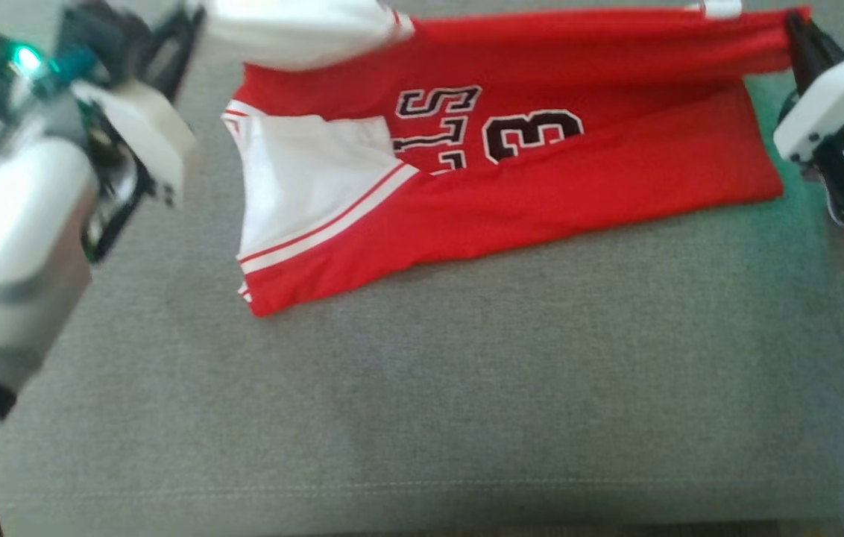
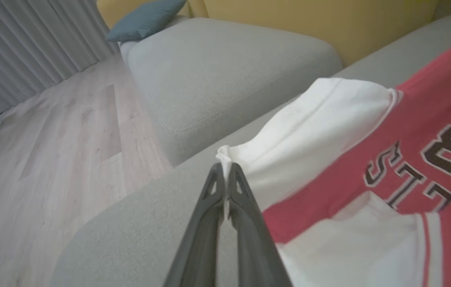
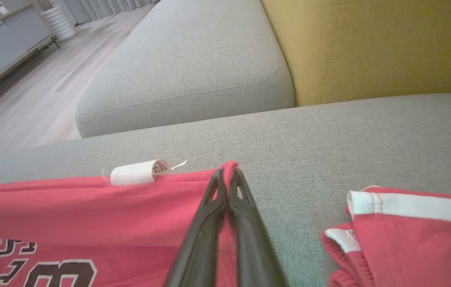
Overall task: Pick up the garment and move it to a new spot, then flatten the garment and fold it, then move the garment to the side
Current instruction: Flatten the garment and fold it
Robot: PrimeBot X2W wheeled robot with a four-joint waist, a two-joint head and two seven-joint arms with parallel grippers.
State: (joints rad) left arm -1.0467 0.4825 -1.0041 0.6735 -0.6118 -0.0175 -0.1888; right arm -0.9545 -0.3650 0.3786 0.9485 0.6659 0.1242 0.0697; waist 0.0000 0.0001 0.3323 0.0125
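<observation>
Grey sofa cushion (image 1: 467,388) carries our red jersey (image 1: 541,171); we hold its far edge raised, left gripper (image 2: 224,167) and right gripper (image 3: 228,172) jaws pinched shut on opposite corners, likely to fold it.

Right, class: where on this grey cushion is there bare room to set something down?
Bare: the cushion between the jersey and the front seam. Crowded: the far strip, where left gripper and right gripper pinch the jersey.

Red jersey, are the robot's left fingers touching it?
Touching. The left wrist view shows the left gripper, its fingers pinched shut on the jersey's white edge.
</observation>
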